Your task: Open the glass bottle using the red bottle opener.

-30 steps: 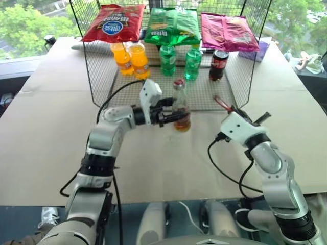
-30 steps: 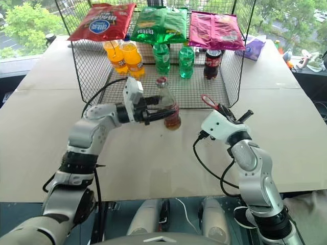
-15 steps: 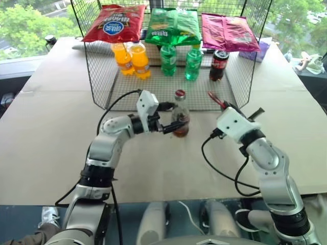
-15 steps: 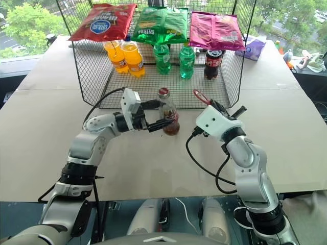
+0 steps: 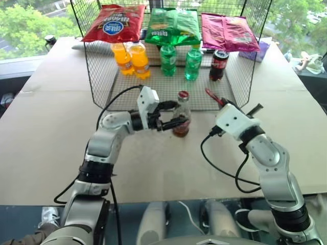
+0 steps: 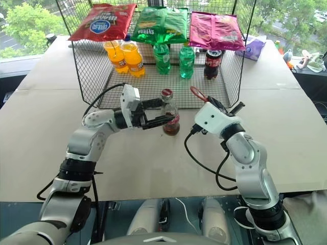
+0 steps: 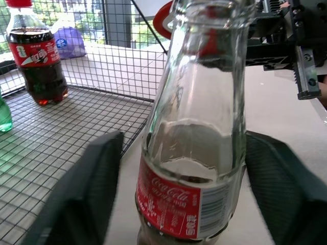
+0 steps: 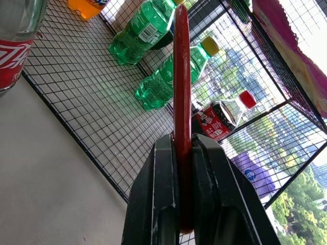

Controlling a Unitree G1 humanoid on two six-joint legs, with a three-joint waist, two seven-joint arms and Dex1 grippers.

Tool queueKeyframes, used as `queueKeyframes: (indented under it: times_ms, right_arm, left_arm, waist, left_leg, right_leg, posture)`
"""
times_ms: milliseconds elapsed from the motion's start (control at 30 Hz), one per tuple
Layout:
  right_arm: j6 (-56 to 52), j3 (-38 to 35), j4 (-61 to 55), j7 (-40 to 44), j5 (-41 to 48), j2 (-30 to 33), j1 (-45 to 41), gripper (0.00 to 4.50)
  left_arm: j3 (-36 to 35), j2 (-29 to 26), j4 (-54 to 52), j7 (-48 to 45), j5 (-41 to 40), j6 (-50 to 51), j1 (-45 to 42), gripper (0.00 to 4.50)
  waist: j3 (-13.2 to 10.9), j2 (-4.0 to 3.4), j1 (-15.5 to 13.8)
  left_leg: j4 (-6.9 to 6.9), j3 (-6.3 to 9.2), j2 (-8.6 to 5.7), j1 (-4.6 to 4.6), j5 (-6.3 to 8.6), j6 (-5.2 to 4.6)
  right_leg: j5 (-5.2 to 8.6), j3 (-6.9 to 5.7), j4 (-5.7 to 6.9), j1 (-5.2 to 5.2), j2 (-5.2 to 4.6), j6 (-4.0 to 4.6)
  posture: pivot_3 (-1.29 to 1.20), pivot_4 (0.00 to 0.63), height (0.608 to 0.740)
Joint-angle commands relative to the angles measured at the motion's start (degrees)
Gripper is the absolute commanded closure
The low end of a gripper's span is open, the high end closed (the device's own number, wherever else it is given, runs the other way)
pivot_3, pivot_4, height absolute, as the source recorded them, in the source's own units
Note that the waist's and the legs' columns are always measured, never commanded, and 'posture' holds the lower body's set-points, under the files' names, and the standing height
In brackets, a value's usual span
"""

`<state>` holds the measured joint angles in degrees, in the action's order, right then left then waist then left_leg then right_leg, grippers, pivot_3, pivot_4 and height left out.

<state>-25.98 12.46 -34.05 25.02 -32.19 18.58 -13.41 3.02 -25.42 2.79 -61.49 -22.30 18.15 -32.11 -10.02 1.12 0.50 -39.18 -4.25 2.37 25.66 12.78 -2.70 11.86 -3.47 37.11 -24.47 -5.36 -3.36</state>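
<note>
Standing upright on the surface (image 5: pixel 46 127) just before the wire rack (image 5: pixel 102 76), the glass bottle (image 5: pixel 182 115) sits between the left hand's (image 5: pixel 176 114) fingers. Right hand (image 5: pixel 220 102), beside the bottle, pinches the red bottle opener (image 5: pixel 213 97).

Left wrist: fingers (image 7: pixel 82 189) flank the bottle; contact unclear, cap cut off.

Right wrist: opener edge-on, clamped; two green bottles (image 8: pixel 138 33), one cola bottle (image 8: pixel 219 116) behind.

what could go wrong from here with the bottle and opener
The left gripper has its fingers on either side of the bottle, but the left wrist view shows gaps beside the glass, so it may tip when levered. The right gripper pinches the opener by its flat faces, so it might twist or slip on the cap.
</note>
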Motion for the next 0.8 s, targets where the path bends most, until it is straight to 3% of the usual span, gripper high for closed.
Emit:
queueKeyframes:
  times_ms: [33, 467, 800]
  right_arm:
    - [0.7, -0.83, -2.98, -0.07, 0.23, 0.23, -0.96, 4.5]
    - [7.97, 3.13, -2.64, -2.5, 2.14, -2.38, -2.67, 4.5]
    - [18.21, 8.58, 6.21, -9.38, -3.2, -2.28, -0.06, 4.5]
  left_arm:
    - [0.26, 0.06, -0.51, -1.05, -0.5, -1.6, -1.58, 2.3]
    - [1.14, 0.62, 0.91, -1.48, 0.08, -0.99, -3.86, 2.3]
    - [0.69, -0.19, -1.87, -0.71, -1.67, 3.12, -4.53, 2.3]
  waist:
    - [0.0, 0.0, 0.02]
    - [0.0, 0.0, -0.12]
    - [0.0, 0.0, -0.2]
  left_leg:
    - [0.0, 0.0, 0.0, 0.0, 0.0, 0.0]
    - [0.0, 0.01, 0.0, 0.02, 0.0, -0.01]
    - [0.0, 0.01, -0.03, 0.02, 0.0, 0.0]
  right_leg:
    - [0.0, 0.0, 0.0, 0.0, 0.0, 0.0]
    - [0.0, -0.01, -0.01, 0.0, 0.0, 0.0]
    - [0.01, 0.0, -0.03, 0.02, 0.0, 0.0]
  posture:
    - [0.0, 0.15, 0.74]
    - [0.0, 0.15, 0.74]
    - [0.0, 0.15, 0.74]
